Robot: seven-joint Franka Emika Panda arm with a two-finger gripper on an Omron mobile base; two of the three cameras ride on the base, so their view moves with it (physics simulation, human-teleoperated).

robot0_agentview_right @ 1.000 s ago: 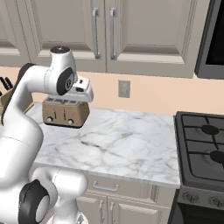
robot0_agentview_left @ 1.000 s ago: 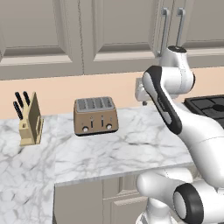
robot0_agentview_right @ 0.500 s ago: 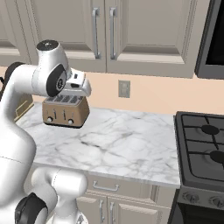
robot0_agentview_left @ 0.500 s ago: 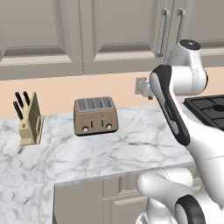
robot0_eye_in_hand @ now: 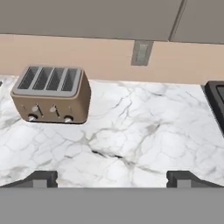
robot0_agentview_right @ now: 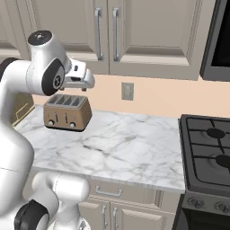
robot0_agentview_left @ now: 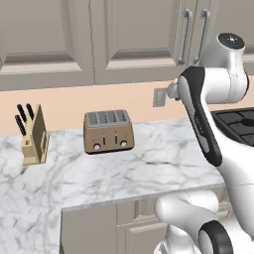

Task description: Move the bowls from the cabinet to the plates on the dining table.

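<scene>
My gripper spread wide, empty, above marble table. Cabinet up on the wall over it: grey-beige recessed-panel doors shut, long metal bar handles. Brown four-slot toaster at left.

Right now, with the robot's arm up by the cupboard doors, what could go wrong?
1. The grey-beige wall cabinet is shut, so the arm must pull a long metal bar handle; the open gripper could slip off it.
2. The doors would swing out towards the raised arm and might hit it.
3. The brown four-slot toaster sits just below; a low swing may knock it.
</scene>
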